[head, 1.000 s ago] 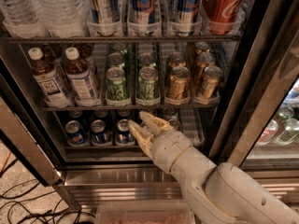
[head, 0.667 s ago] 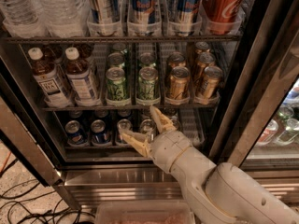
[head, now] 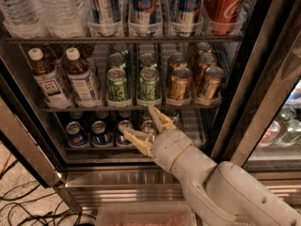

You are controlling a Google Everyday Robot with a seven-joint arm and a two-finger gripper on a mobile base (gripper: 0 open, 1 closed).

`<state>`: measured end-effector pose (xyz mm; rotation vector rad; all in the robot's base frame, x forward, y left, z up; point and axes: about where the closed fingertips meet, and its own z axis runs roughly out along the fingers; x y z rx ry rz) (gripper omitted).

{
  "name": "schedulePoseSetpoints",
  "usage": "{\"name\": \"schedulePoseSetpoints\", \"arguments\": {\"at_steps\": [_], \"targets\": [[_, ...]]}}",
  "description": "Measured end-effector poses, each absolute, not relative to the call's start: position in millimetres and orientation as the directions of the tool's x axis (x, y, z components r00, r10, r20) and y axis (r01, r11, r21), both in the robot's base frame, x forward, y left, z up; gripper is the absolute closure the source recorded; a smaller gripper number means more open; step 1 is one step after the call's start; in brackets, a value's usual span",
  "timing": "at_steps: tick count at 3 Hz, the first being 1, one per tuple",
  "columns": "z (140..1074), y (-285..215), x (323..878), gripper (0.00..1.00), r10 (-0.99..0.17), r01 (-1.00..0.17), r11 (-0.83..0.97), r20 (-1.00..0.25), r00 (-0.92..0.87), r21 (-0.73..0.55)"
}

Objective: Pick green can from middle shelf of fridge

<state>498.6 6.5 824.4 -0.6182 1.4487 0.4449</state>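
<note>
The fridge (head: 263, 93) stands open in front of me. On the middle shelf (head: 131, 108) two lanes of green cans stand side by side; the front ones are a left can (head: 117, 84) and a right can (head: 149, 84). Gold-bronze cans (head: 179, 84) fill the lanes to their right. My gripper (head: 141, 122) is open, its pale fingers (head: 159, 117) spread just below the shelf's front rail, under the front green cans and in front of the lower shelf's blue cans (head: 100, 133). It holds nothing.
Brown tea bottles (head: 51, 81) stand left on the middle shelf. Tall blue-silver cans (head: 144, 4), a red can (head: 225, 4) and water bottles (head: 19, 8) fill the shelf above. A second cooler's bottles (head: 282, 128) show at the right. Cables (head: 19, 206) lie on the floor left.
My gripper's fingers have spread wider apart and the wrist has stayed in about the same place under the green cans.
</note>
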Motion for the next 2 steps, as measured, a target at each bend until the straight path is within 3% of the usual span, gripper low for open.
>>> {"name": "schedulePoseSetpoints", "arguments": {"at_steps": [2], "targets": [[830,17,524,0.30,-0.090,-0.644,0.754,-0.991,0.096,-0.131]]}}
